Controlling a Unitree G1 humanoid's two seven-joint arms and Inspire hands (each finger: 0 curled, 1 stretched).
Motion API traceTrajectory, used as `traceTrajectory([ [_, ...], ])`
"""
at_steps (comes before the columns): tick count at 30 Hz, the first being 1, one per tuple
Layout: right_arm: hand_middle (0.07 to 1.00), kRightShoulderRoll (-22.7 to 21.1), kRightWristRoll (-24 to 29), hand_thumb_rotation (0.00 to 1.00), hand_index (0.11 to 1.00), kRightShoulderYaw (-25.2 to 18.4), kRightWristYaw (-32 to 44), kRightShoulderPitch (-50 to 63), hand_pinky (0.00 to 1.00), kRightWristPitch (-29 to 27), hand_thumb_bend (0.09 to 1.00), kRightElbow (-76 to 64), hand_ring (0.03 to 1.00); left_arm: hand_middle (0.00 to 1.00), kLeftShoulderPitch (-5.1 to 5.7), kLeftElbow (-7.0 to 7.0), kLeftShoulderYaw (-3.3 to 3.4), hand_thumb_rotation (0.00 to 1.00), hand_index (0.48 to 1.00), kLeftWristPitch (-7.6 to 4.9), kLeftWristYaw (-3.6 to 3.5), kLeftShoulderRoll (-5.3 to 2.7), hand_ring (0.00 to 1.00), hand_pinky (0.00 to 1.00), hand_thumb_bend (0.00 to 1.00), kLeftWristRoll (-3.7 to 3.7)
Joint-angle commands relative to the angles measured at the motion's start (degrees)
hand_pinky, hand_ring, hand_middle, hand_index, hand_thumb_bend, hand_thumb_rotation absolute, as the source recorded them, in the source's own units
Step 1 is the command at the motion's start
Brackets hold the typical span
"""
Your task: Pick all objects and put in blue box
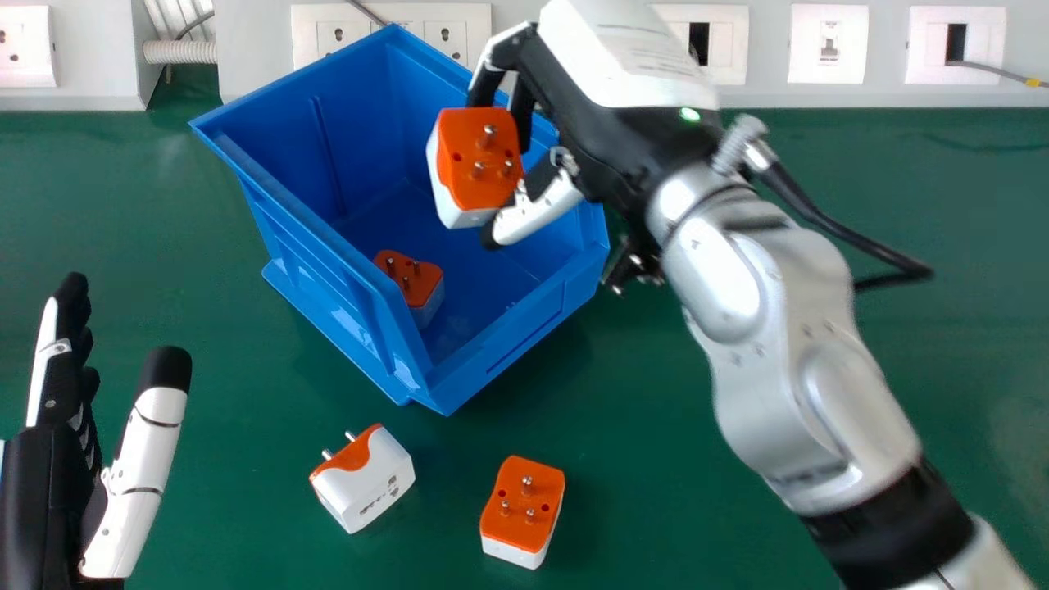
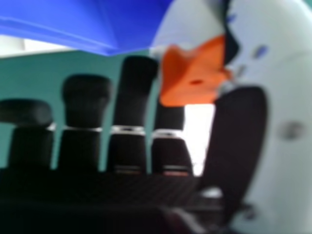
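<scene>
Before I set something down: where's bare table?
The green table is bare between the left hand and blue box, and right of the right arm. Crowded: before the box, with two adapters, and over it, with the right hand.

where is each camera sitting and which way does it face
Head view: on the robot's head, looking forward and down at the green table and blue box; the left hand shows at the left, and the right arm comes in from the right, its right hand over the box.
Right hand view: at the right hand, looking along its fingers, with its thumb at the right.
Shared: the right hand, the orange-and-white adapter it holds, and the box.
</scene>
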Motion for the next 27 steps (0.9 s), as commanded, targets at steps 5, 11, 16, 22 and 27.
traceTrajectory([
  [5, 0.469, 4.4, 1.4, 0.0, 0.482, 1.8, -7.1, -9.4, 0.11, -2.5, 0.523, 14.9, 0.182, 1.0, 0.13, -0.75, 0.75, 0.82, 0.962, -0.82, -0.04, 0.63, 1.0, 1.0, 0.64, -0.3],
  [11, 0.469, 7.4, 2.0, 0.0, 0.48, 3.9, -10.7, -16.4, 0.1, -3.2, 0.524, 28.5, 0.162, 1.0, 0.35, -0.99, 0.98, 0.82, 0.958, -0.85, -0.25, 0.71, 1.0, 1.0, 0.65, -0.67],
  [16, 0.47, 10.4, 2.9, 0.0, 0.481, 5.6, -12.9, -23.0, 0.12, -3.6, 0.524, 40.4, 0.187, 0.99, 0.61, -0.76, 0.99, 0.82, 0.957, -1.18, -0.45, 0.71, 1.0, 1.0, 0.65, -0.67],
  [22, 0.448, 12.9, 3.9, 0.0, 0.496, 7.1, -15.5, -28.9, 0.16, -7.0, 0.519, 51.3, 0.232, 0.99, 0.99, -0.58, 0.89, 0.82, 0.959, -1.3, -0.67, 0.55, 1.0, 1.0, 0.65, -0.77],
  [27, 0.462, 13.8, 1.8, 0.0, 0.493, 10.9, -18.2, -32.7, 0.16, -9.4, 0.518, 58.7, 0.311, 0.99, 1.16, -0.76, 0.58, 0.82, 0.962, -1.12, -0.73, 0.34, 1.0, 1.0, 0.64, -0.68],
])
